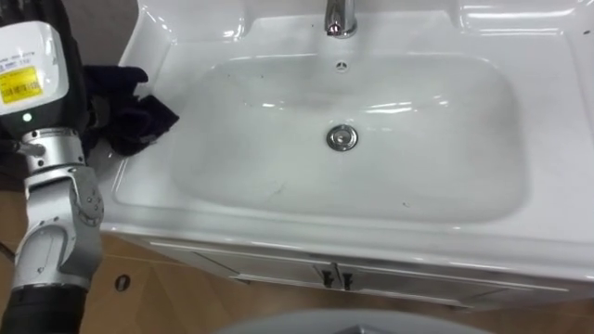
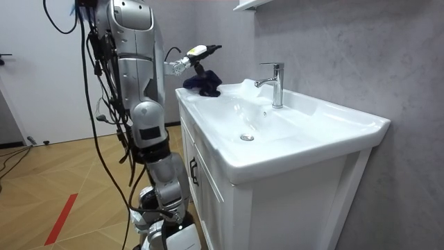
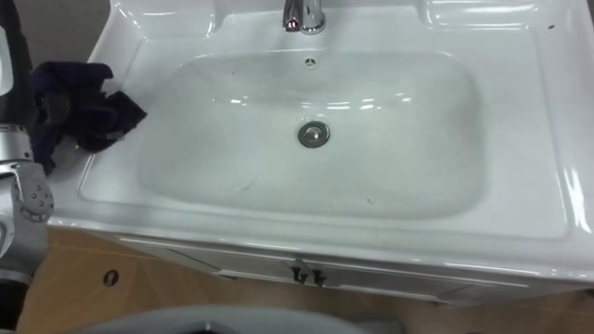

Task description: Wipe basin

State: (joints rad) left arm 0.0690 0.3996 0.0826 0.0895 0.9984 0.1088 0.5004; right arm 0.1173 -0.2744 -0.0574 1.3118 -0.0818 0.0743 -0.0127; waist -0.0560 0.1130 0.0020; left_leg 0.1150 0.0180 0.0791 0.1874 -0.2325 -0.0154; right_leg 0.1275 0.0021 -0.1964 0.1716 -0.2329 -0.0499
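Room view places the left hand (image 2: 202, 53) just over the dark cloth (image 2: 203, 85) bunched on the left rim of the basin (image 2: 347, 128), gripper open, the bowl lying to the hand's right, so this arm is judged nearer for wiping

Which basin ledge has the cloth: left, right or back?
The left ledge: the dark cloth lies bunched on it. The back ledge carries the faucet instead.
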